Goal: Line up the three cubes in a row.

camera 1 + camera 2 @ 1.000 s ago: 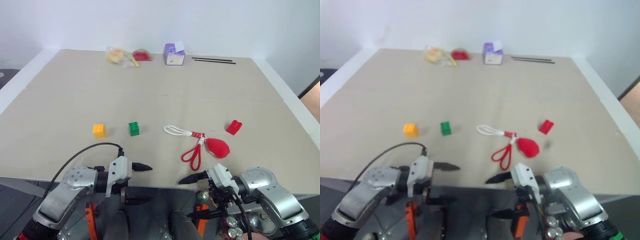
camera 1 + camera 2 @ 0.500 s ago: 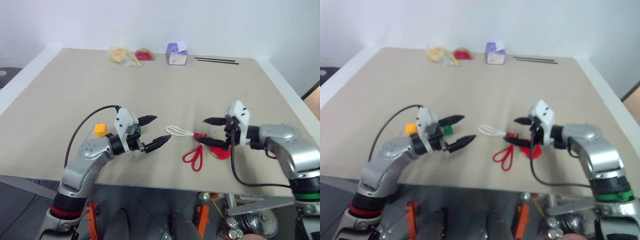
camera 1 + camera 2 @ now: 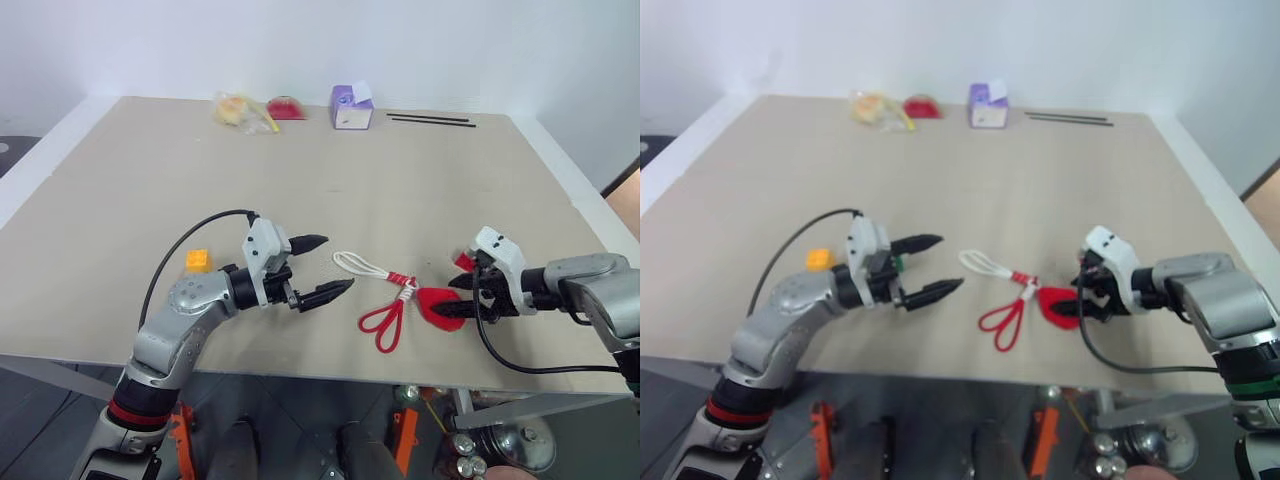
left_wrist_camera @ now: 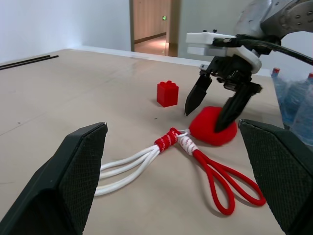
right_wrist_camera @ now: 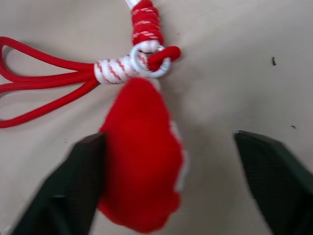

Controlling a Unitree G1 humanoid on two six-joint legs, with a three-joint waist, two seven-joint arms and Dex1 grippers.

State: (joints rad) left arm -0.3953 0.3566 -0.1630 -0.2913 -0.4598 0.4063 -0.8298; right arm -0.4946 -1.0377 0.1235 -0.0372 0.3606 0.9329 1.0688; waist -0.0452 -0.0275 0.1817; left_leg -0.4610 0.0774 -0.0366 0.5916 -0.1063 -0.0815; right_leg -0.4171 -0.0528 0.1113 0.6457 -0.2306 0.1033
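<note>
The yellow-orange cube (image 3: 198, 260) sits on the table left of my left arm. Only a sliver of the green cube (image 3: 898, 263) peeks out behind my left gripper (image 3: 336, 264), which hovers open and level, pointing right at the rope toy. The red cube (image 4: 167, 93) stands on the right, just beyond my right gripper (image 3: 455, 300). That gripper tips downward, open, with its fingers (image 5: 85, 181) straddling the toy's red soft ball (image 5: 142, 161); nothing is gripped. The red cube (image 3: 463, 260) is partly covered by the right gripper in the head views.
A red-and-white rope toy (image 3: 385, 300) lies between the grippers. At the far edge stand a purple-and-white box (image 3: 350, 108), a bagged yellow item (image 3: 240, 110), a red item (image 3: 287, 108) and thin black sticks (image 3: 430, 120). The table's front edge runs just below both arms.
Both arms moved forward from the table's front edge to over the tabletop. The right gripper swung right and tipped down over the red ball, its jaws narrowing slightly. The left gripper has risen and moved farther over the table.
</note>
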